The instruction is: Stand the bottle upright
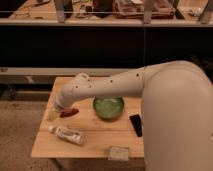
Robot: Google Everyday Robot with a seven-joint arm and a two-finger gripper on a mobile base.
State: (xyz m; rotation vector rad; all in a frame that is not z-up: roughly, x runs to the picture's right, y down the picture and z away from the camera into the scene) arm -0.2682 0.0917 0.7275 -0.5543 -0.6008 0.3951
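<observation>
- The white arm [125,85] reaches from the right side across the wooden table [95,142] toward its left edge, bent down at the wrist.
- The gripper [54,114] hangs low over the left edge of the table, just beside the dark red oblong object [69,112]; its fingers stand open and hold nothing.
- The bottle [66,133] lies on its side near the front left of the table, cap to the left, apart from the gripper.
- The green bowl [108,107] is partly covered by the arm.
- The big arm body hides the right end of the table; the dark flat object [135,124] and the pale square thing [118,152] are hard to identify.
</observation>
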